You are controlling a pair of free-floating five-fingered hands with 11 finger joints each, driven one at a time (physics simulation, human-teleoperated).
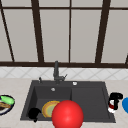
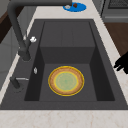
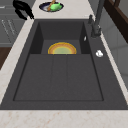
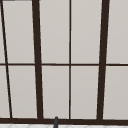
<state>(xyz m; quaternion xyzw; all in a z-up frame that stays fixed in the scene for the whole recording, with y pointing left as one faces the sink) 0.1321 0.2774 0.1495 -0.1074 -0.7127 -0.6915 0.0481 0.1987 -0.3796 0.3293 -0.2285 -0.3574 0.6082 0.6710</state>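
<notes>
My left hand point(image 1: 33, 113) hovers by the front left corner of the dark sink point(image 1: 88, 100), with curled fingers and nothing in it. The right side view has the same hand point(image 3: 22, 8) at the far front rim, and in the left side view it point(image 2: 123, 62) is off the front edge. A yellow and orange plate point(image 2: 66, 80) lies flat in the left basin. My right hand point(image 1: 115, 98) is over the counter at the sink's right end, fingers curled over a small red and white thing point(image 1: 111, 107).
A big red ball point(image 1: 67, 114) covers the sink's front rim and part of the plate. A dark faucet point(image 1: 56, 72) stands behind the basin. A plate with green food point(image 1: 6, 103) sits on the left counter and a blue plate point(image 2: 75, 7) on the right. A window is behind.
</notes>
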